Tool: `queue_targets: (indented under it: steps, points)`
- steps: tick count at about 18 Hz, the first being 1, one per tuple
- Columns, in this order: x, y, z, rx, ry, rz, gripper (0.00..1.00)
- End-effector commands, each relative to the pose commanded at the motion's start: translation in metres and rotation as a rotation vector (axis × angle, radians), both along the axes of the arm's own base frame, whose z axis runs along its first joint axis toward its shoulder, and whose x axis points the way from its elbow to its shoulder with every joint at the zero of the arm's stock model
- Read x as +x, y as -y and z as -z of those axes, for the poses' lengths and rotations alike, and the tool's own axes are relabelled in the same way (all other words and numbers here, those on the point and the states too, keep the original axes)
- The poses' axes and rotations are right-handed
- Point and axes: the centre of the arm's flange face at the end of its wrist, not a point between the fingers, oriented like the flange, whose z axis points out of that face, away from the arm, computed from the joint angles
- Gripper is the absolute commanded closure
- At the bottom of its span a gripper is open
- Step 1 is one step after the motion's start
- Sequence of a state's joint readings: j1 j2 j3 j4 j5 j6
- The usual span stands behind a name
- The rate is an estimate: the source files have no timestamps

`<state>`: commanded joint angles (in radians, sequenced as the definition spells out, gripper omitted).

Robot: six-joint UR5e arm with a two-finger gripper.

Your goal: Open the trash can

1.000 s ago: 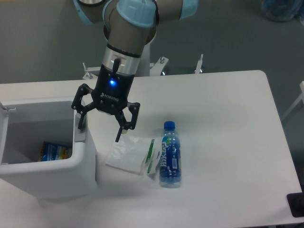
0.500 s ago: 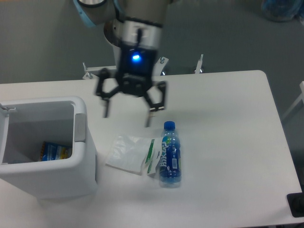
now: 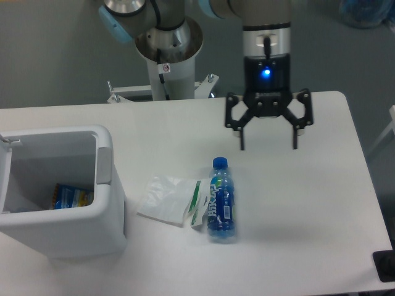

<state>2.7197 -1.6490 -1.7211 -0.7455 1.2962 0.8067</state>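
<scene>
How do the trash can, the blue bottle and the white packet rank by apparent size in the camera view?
1. trash can, clearly largest.
2. white packet.
3. blue bottle, though packet and bottle look close.

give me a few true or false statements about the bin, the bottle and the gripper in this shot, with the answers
1. The trash can is open, and a colourful packet lies inside it. True.
2. The gripper is shut on the blue bottle. False: it is open and holds nothing, up and to the right of the bottle.
3. The bottle lies on its side on the table, cap toward the far edge. True.
4. The white wrapper lies inside the trash can. False: it is on the table between the trash can and the bottle.
5. The gripper hovers over the trash can. False: it is at the table's right half, far from it.
</scene>
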Motion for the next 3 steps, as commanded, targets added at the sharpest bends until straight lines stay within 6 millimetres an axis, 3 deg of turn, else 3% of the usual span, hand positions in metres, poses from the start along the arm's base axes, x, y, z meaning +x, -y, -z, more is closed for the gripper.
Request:
queue_targets:
  steps: [3]
  points:
    - [-0.0078, 0.012, 0.0073, -0.026, -0.005, -0.012, 0.0]
